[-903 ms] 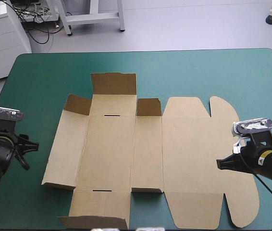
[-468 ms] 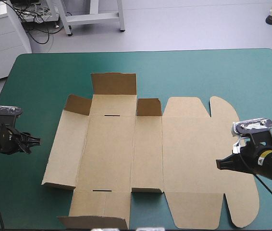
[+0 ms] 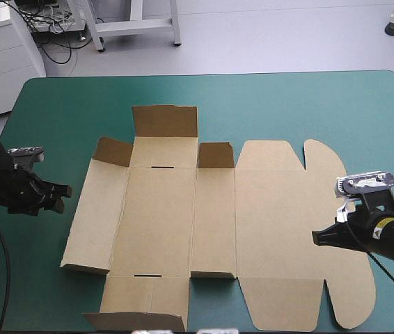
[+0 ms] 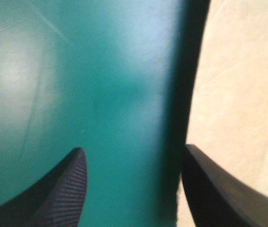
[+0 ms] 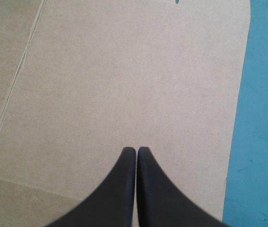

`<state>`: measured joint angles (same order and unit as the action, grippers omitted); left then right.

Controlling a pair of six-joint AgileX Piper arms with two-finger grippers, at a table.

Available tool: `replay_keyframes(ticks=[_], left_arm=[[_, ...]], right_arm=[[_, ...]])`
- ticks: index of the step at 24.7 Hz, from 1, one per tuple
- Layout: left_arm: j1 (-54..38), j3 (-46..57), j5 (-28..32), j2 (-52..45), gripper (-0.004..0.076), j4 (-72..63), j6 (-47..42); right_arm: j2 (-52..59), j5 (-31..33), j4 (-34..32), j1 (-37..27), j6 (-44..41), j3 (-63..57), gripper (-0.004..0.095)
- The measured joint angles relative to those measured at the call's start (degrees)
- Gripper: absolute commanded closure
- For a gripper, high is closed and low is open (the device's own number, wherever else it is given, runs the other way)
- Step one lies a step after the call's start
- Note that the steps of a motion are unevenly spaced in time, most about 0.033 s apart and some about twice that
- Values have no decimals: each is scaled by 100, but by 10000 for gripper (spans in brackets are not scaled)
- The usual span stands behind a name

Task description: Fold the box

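Fold box (image 3: 183, 209): start, approaching its left wall
Counter (image 3: 253, 104) holds the brown sheet mostly flat: under the right hand (image 3: 315, 237), its edge just beside the left hand (image 3: 61, 197). Left released wide, right clenched on nothing. Next, likely: slip under that edge, lift the wall

The left end effector (image 3: 62, 197) hovers just beside the spread-out box (image 3: 176, 209).
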<state>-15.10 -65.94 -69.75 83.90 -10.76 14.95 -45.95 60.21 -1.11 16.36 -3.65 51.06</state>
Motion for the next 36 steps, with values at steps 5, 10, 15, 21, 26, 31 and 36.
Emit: replay_keyframes(ticks=[5,10,15,21,26,31,36], left_arm=[[-301,142,5,54,306,-1084,583],[-315,832,5,54,306,-1388,749],[-259,1327,56,54,306,-1940,973],[-150,1469,67,54,306,-2337,1033],[-32,1476,79,54,306,-2591,1078],[308,1476,89,54,326,-2379,975],[424,1476,89,54,556,-2137,791]], right_arm=[[0,0,0,0,0,0,916],[0,0,22,0,4,0,916],[0,0,22,0,4,0,916],[0,-18,24,0,4,0,916],[0,-18,24,0,4,0,916],[0,-18,28,0,4,0,916],[0,-22,28,0,4,0,916]])
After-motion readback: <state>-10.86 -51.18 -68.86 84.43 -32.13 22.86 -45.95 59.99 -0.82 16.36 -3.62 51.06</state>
